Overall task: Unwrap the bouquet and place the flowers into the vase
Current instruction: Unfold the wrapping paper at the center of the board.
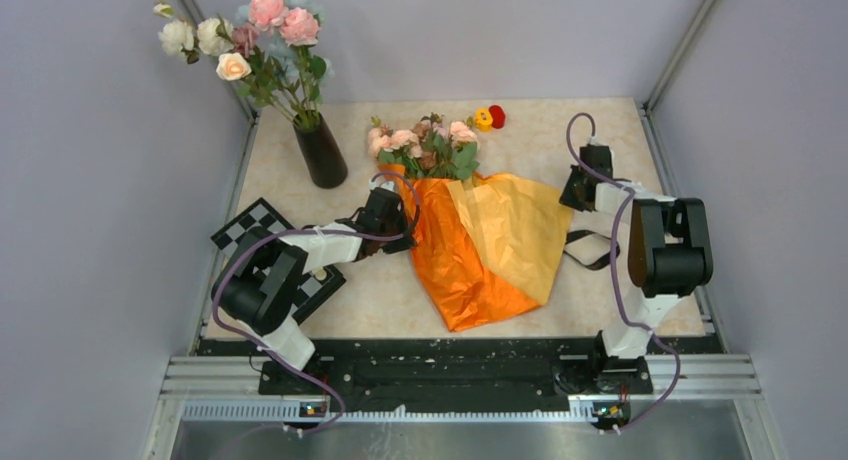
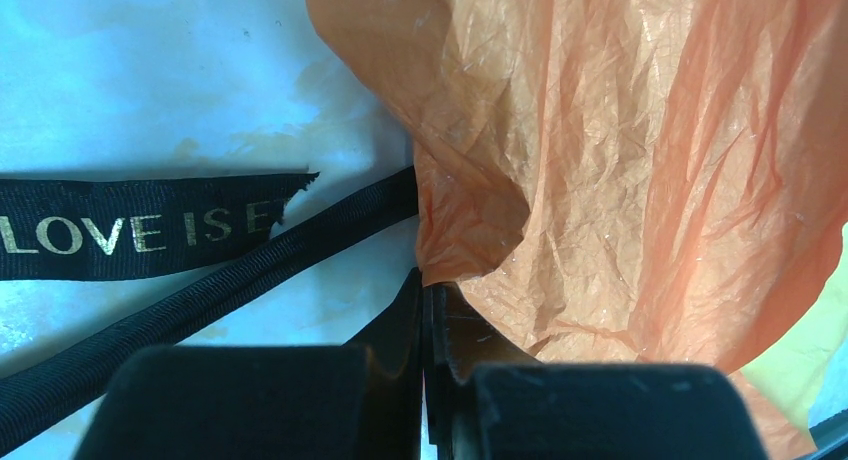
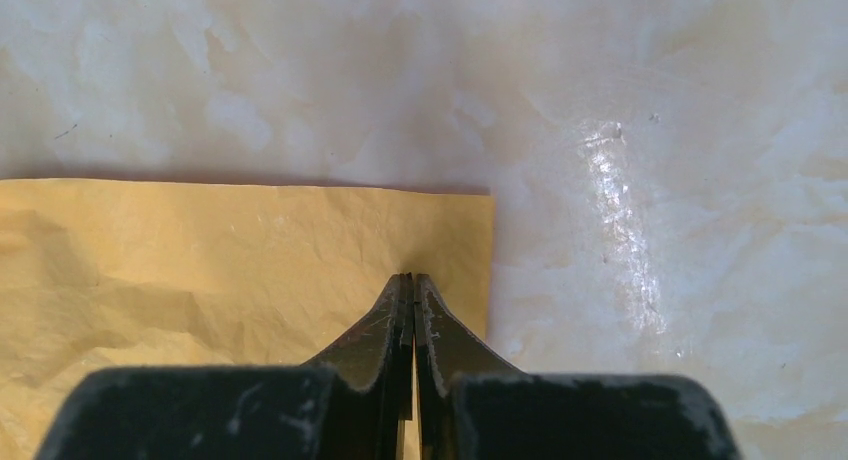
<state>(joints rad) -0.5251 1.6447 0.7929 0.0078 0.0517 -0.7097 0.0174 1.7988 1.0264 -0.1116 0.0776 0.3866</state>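
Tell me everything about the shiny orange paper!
The orange paper is thin, crinkly and glossy, with a paler yellow sheet on its right. It lies folded over the stems on the table, flowers at its far end. The left gripper pinches its left edge; the right gripper is shut at the yellow corner. A black ribbon lies beside it.

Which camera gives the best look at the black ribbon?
Left wrist: the black ribbon lies close up, its gold lettering readable, beside the orange paper. Top external shows only a small dark loop right of the paper. Right wrist shows none of it.
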